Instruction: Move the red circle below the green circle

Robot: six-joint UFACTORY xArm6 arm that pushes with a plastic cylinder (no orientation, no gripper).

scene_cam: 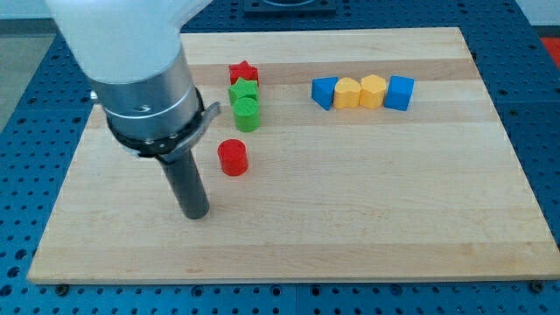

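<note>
Camera view: upright red circle (233, 157) below green circle (248, 114), my tip (196, 213) lower-left, no claw.

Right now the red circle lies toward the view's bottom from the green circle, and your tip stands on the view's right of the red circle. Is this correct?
Not quite: my tip stands to the view's left of the red circle, slightly lower, as the camera view shows. The red circle does lie toward the view's bottom from the green circle.

You see the short red circular block (233, 157) standing flat on the board, apart from and just below-left of the upright green circular block (248, 114).
</note>
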